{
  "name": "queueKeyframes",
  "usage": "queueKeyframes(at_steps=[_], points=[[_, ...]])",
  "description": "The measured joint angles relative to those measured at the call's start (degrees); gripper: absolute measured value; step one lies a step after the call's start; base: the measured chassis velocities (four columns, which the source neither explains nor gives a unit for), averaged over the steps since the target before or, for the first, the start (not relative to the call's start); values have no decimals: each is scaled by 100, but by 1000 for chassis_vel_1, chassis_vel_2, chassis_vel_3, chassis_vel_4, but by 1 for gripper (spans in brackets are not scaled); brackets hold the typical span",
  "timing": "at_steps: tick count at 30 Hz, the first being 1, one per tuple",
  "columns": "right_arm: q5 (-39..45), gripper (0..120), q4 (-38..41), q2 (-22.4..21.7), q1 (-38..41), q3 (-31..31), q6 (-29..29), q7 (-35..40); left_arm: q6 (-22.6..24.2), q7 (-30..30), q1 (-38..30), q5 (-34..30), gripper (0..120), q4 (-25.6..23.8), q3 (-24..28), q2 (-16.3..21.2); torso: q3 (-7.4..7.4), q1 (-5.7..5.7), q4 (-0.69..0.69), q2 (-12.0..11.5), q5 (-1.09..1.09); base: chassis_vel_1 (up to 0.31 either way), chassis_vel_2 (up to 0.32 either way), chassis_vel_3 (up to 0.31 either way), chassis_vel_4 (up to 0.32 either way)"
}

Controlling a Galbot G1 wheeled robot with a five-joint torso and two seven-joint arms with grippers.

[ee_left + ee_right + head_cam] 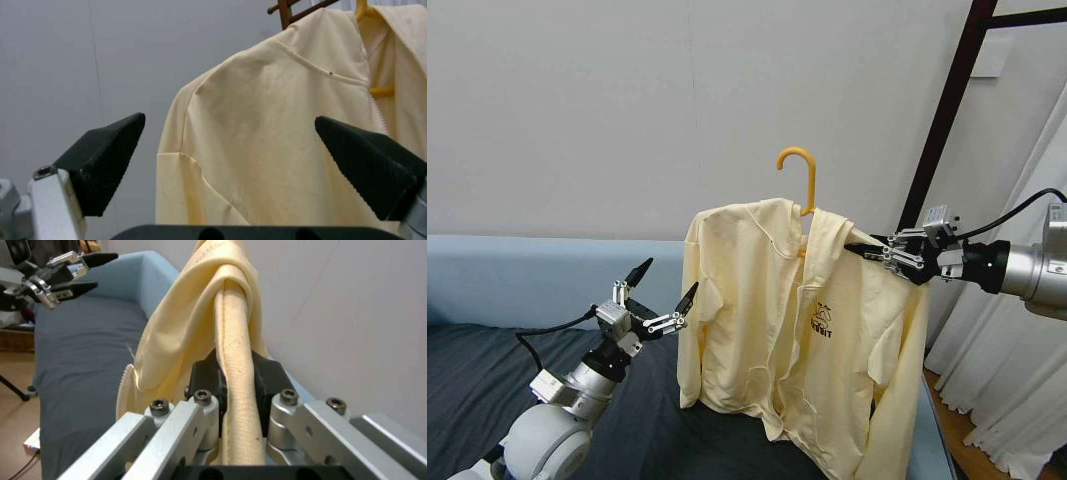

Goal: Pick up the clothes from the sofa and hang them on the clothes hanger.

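Since the cream hoodie (pixel 797 310) hangs by both shoulders from the yellow hanger (pixel 799 165), clear of the sofa (pixel 487 370) apart from its hem, I judge the main part of the job done: the garment is lifted and it is on the hanger. My right gripper (pixel 882 252) holds the whole thing up, jaws clenched on the hanger's arm through the cloth at the shoulder on my right. The right wrist view shows the fabric-wrapped arm pinched tight between the pads. My left gripper (pixel 669 277) is over the sofa just beside the other shoulder and sleeve, jaws spread wide and touching nothing. The hanger's hook points up into empty air, hooked on nothing. The dark wooden rack (pixel 947 110) stands behind on my right, so what is left, I think, is setting that hook on a rail and letting go.
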Motion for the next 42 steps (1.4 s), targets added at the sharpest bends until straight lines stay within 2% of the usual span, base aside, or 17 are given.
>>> queueKeyframes(at_steps=[2,5,6,10,11,14,19,20,23,30,42], points=[[79,8,73,-78,0,33,16,74,-32,0,88,21,100,-38,-74,-43,0,0,0,0,0,0,0,0,0],[397,8,272,-243,5,144,12,818,-91,-1,259,87,100,-58,-183,-217,0,0,0,0,0,0,0,0,0],[397,8,272,-243,5,144,12,818,-91,-1,259,87,100,-58,-183,-217,0,0,0,0,0,0,0,0,0],[1179,8,713,-570,10,341,-99,2865,-251,19,534,244,100,-84,-269,-407,0,0,0,0,-1,0,0,0,0],[1179,8,713,-570,10,341,-99,2865,-251,19,534,244,100,-84,-269,-407,0,0,0,0,-1,0,0,0,0],[1460,8,884,-859,94,460,-359,3785,-332,41,610,285,100,-91,-307,-440,-1,0,0,0,-1,0,0,0,0],[1589,8,1063,-1104,122,525,-768,4539,-369,44,588,289,100,-83,-301,-443,0,0,-1,0,0,0,0,0,0],[1692,8,1163,-1198,134,562,-955,5081,-376,46,552,289,100,-82,-274,-443,0,0,-1,0,0,0,0,0,0],[1751,8,1192,-1328,144,625,-1181,5763,-377,46,462,279,100,-73,-219,-434,-1,0,0,0,0,0,0,0,0],[1447,8,663,-1343,127,630,-1318,6155,-345,42,312,262,100,-70,-149,-391,0,0,-1,0,0,0,0,0,0],[-17,8,-795,-737,105,407,-1222,5933,-223,16,175,258,100,-3,-118,-431,0,0,0,0,0,0,0,0,0]])
